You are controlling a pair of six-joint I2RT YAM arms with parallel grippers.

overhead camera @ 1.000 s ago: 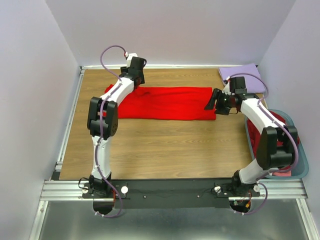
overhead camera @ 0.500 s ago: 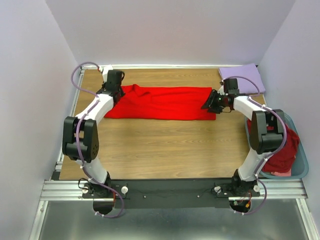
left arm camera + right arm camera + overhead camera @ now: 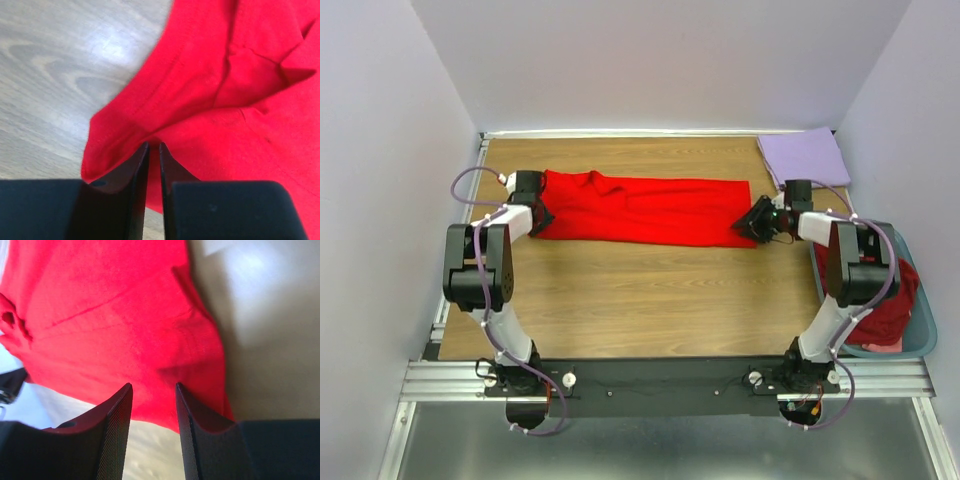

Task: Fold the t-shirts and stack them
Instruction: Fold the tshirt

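Two ends of the red shirt [image 3: 650, 208], which is lying lengthwise left to right, are being taken: the left gripper [image 3: 154, 146] is pinching one, and the right gripper [image 3: 153, 386] is straddling the other, jaws apart.

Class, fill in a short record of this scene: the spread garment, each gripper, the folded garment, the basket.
Spread garment: bright red cloth t-shirt, a long band across the far half of the wooden table
Left gripper: at its left end, jaws nearly together on a fold of red cloth
Right gripper: at its right end, jaws apart astride the corner
Folded garment: pale lavender cloth t-shirt, far right corner
Basket: teal plastic basket at the right, dark red cloth inside
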